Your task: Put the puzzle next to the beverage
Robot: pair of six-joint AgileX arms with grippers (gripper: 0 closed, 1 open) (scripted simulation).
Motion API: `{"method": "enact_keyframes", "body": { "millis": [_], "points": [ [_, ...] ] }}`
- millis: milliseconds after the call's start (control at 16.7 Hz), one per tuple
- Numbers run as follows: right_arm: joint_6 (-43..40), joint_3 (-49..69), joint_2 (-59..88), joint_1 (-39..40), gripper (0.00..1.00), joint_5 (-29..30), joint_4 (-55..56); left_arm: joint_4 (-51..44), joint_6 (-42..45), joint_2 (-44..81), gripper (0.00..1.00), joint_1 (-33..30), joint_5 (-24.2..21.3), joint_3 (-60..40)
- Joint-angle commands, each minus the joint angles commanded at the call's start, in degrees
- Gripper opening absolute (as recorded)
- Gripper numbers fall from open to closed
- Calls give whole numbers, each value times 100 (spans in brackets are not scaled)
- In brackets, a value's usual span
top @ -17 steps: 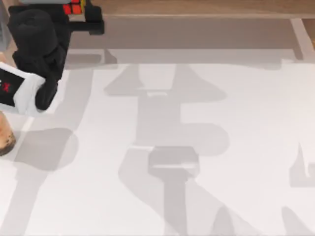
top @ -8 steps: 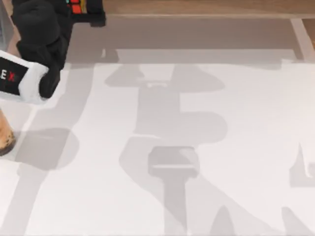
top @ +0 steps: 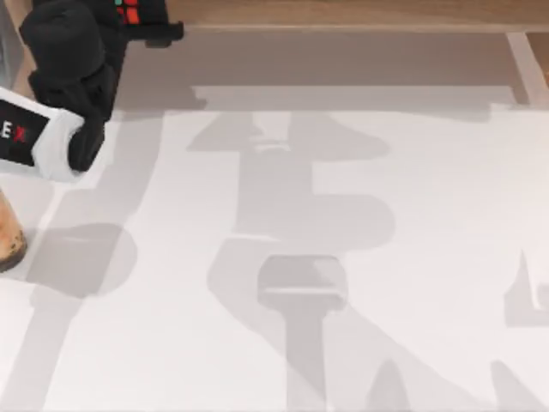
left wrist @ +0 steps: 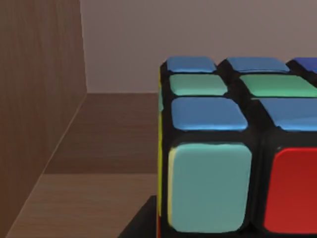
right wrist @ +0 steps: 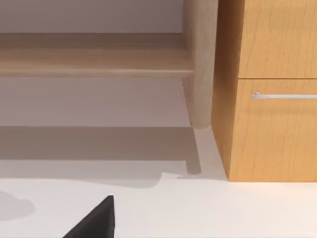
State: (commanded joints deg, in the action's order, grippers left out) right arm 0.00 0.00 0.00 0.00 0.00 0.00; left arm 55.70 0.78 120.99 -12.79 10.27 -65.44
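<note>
table's (top: 343,215) far-left corner — left gripper (top: 130,12) gripping puzzle (top: 129,12)

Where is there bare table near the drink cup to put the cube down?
The white table is bare right of the drink cup, from its side across to the far right edge. The crowded spot is the top left corner, where the left arm holds the Rubik's cube above the cup.
</note>
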Motion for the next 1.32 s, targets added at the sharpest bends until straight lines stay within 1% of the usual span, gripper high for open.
{"method": "enact_keyframes", "body": {
  "millis": [240,300,1320],
  "points": [
    [0,0,0,0,100,0,0,0,0,0,2,0,0,0],
    [0,0,0,0,100,0,0,0,0,0,0,0,0,0],
    [0,0,0,0,100,0,0,-199,10,-155,0,-16,4,-52]
  ]
}}
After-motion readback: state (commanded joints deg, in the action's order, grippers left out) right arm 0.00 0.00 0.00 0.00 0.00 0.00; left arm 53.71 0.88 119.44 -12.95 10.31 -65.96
